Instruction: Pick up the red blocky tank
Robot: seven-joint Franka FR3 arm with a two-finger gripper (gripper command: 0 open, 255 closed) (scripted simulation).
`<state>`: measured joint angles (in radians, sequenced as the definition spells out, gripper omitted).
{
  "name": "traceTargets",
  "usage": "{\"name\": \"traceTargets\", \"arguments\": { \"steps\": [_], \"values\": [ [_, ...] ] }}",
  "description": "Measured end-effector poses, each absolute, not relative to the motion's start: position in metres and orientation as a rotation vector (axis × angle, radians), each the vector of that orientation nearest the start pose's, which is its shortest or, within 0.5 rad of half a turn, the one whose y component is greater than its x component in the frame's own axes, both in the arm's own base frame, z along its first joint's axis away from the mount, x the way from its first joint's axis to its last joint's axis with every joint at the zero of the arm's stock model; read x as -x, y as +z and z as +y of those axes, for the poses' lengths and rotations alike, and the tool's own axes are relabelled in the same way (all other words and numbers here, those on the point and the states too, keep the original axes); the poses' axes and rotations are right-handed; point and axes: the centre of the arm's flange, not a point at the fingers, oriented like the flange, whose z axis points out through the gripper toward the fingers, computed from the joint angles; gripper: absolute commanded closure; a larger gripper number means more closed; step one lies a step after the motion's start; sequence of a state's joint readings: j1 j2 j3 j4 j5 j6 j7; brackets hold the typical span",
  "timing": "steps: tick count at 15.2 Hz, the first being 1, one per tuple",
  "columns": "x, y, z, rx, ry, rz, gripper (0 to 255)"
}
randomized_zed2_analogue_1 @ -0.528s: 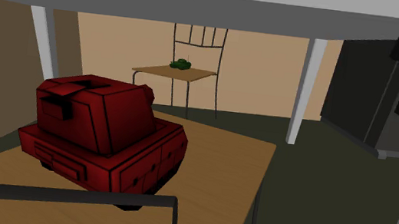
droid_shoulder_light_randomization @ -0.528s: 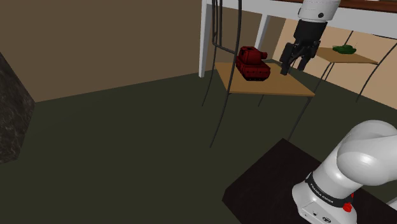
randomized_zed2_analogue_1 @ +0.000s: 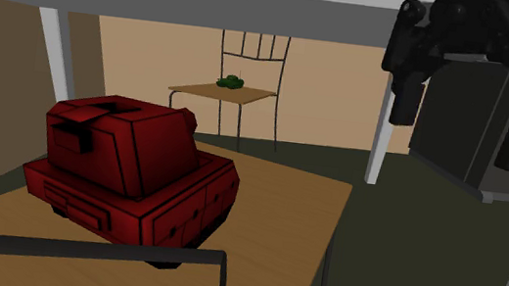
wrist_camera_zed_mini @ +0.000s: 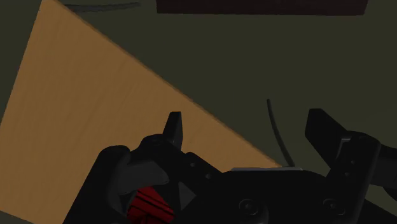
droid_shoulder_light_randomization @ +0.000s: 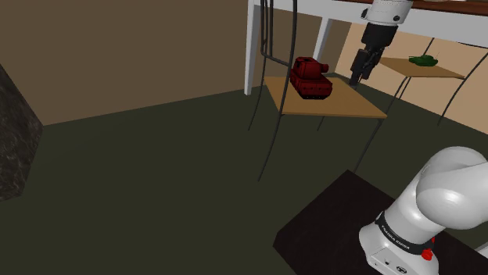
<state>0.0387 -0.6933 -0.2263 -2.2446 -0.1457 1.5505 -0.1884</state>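
Claw [randomized_zed2_analogue_1: 461, 129] spread, empty, over wooden chair seat [droid_shoulder_light_randomization: 344, 105], near red tank [droid_shoulder_light_randomization: 310, 76], arm lettering [droid_shoulder_light_randomization: 396, 243] unreadable.

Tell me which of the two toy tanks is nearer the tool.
The red tank, on the tan chair seat just beside the tool; the small green tank sits on a separate chair farther off.

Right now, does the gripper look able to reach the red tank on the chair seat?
Probably yes. The gripper is open and hangs beside the red tank, above the edge of the chair seat, and nothing stands between them.
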Motion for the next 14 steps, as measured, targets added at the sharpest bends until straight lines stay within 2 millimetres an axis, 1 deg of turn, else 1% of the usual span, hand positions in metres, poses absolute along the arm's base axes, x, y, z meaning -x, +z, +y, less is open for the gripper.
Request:
{"name": "traceTargets", "arguments": {
  "steps": [2, 5, 7, 9, 10, 13, 14],
  "values": [
    [-0.34, 0.605, -0.123, 3.125, 0.015, -0.212, 0],
    [-0.364, 0.6, -0.159, 3.091, 0.008, -0.409, 0],
    [-0.379, 0.599, -0.179, 3.061, 0.002, -0.539, 0],
    [-0.4, 0.596, -0.201, 3.027, -0.004, -0.666, 0],
    [-0.412, 0.597, -0.206, 3.007, -0.007, -0.731, 0],
    [-0.449, 0.594, -0.231, 2.943, -0.015, -0.915, 0],
    [-0.459, 0.593, -0.235, 2.918, -0.016, -0.978, 0]
  ]
}}
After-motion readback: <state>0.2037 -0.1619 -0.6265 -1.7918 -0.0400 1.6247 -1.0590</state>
